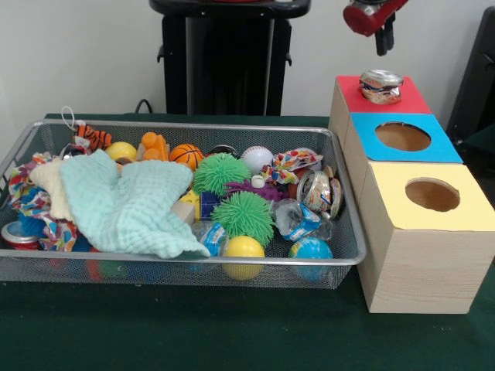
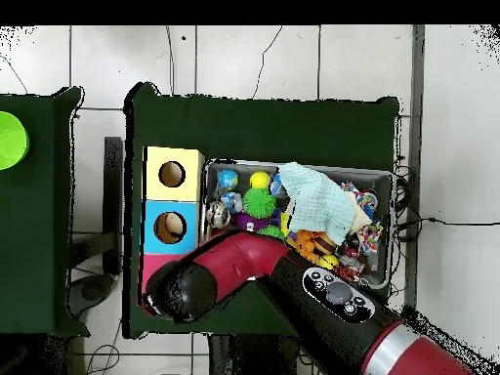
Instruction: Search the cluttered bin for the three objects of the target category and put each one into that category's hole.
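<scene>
The wire-mesh bin (image 1: 340, 259) lies on the green table, full of toys. A dented silver can (image 1: 380, 86) sits on the red-topped box (image 1: 415, 101), right over its hole, which the can hides. My gripper (image 1: 383, 40) hangs a little above that can, apart from it. A second can (image 1: 318, 192) with a silver end lies at the bin's right side. A red can (image 1: 17, 235) lies in the bin's front left corner. In the overhead view my arm (image 2: 244, 259) covers the gripper and most of the red-topped box (image 2: 153, 264).
The blue-topped box (image 1: 442, 151) and the yellow-topped box (image 1: 402, 215) stand in a row in front of the red one. A mint cloth (image 1: 131, 205), green spiky balls (image 1: 244, 216), a yellow ball (image 1: 244, 247) and a clear bottle (image 1: 298, 220) fill the bin.
</scene>
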`<state>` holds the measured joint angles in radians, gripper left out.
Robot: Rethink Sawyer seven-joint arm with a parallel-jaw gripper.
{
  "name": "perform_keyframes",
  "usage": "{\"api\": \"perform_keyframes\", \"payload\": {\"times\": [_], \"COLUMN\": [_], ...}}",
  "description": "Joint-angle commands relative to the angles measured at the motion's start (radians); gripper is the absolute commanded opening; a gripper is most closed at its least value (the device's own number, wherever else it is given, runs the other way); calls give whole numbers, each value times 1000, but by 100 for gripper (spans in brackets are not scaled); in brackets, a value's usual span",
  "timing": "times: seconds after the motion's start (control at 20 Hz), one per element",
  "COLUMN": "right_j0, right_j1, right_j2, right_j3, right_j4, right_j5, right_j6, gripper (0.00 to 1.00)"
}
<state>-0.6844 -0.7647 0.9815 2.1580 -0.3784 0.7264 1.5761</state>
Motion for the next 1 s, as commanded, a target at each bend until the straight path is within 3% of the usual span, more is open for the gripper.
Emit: {"api": "perform_keyframes", "payload": {"times": [0.05,0.3,0.45,0.8,1.0], "right_j0": [12,43,56,87,108], "right_j1": [-30,6,38,128,132], "right_j2": [-127,-146,-150,-168,-190], "right_j3": [-25,-64,-81,-139,-150], "right_j4": [-79,-207,-247,-314,-327], "right_j5": [77,-109,-184,-322,-354], "right_j6": [31,20,29,43,69], "gripper": [0,0,0,0,0]}}
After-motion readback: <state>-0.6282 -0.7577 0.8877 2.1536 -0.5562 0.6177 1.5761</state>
